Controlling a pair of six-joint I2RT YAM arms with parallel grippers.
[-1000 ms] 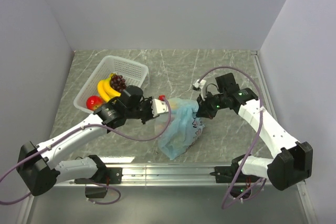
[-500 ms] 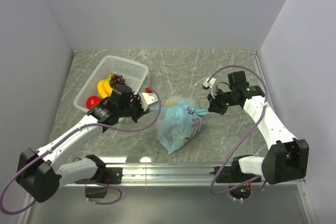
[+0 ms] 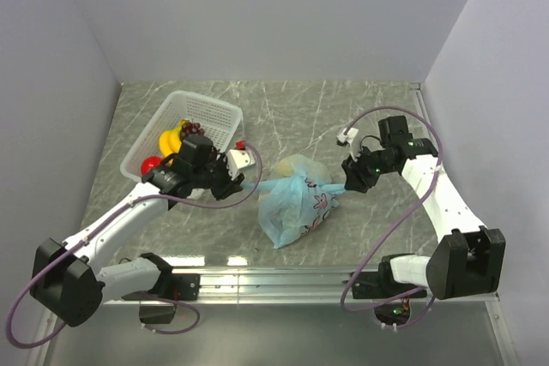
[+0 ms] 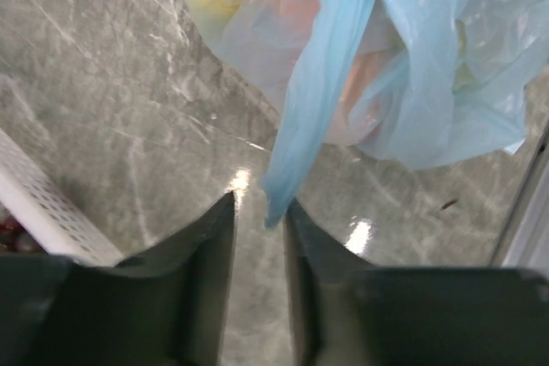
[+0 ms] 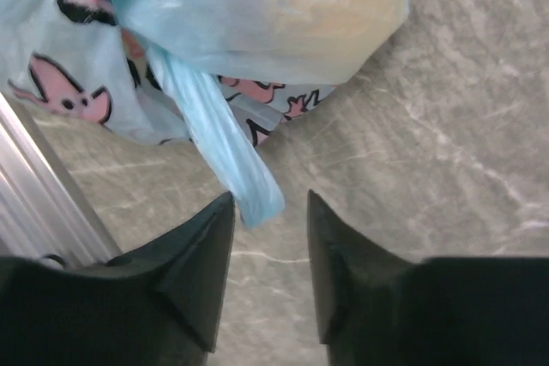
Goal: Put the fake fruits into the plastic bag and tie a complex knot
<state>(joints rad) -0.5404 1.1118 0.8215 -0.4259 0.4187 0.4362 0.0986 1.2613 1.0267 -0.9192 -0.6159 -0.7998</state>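
The desk [image 3: 343, 109] is bare along its far edge and in its far right corner; the white basket [image 3: 219, 117] fills the far left corner; the plastic bag [image 3: 296, 203] sits mid-desk toward the near edge; its handle tails [image 3: 259, 186] stretch sideways, barring the way between the left arm [image 3: 129, 212] and the right arm [image 3: 429, 186].

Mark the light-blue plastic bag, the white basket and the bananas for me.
Light-blue translucent plastic bag [image 3: 296, 207], top external view, on its bulging printed side.
White latticed plastic basket [image 3: 214, 113], top external view, on its far wall.
Yellow plastic bananas [image 3: 171, 141], top external view, on the middle of the bunch.
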